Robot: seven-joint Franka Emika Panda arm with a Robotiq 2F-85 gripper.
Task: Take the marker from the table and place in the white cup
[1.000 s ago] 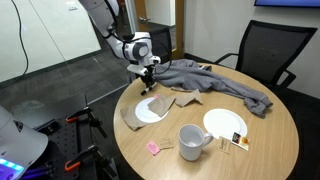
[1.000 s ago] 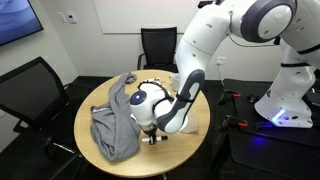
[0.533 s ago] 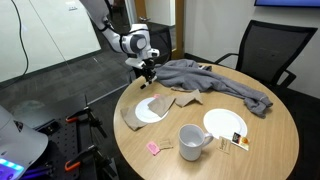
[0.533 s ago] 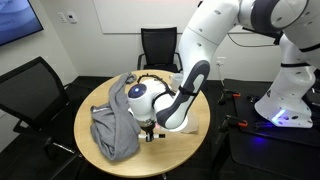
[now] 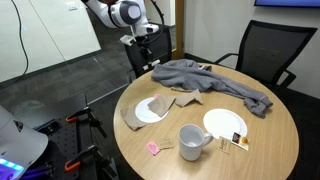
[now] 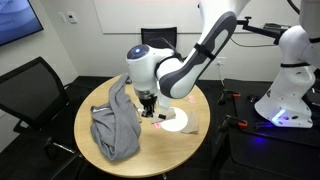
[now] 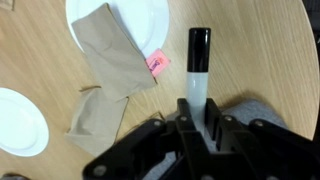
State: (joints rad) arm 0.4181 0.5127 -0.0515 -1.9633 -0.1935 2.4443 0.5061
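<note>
The gripper has risen well clear of the table and is clamped on the marker, which is plain in the wrist view but probably too small to see elsewhere. The pick looks done. The cup stands well apart, so the carry remains.

wrist view: marker lower end hidden between gripper fingers; plate cut by top edge, second plate cut by left edge; grey cloth mostly behind gripper; exterior views: marker too small to tell
</note>
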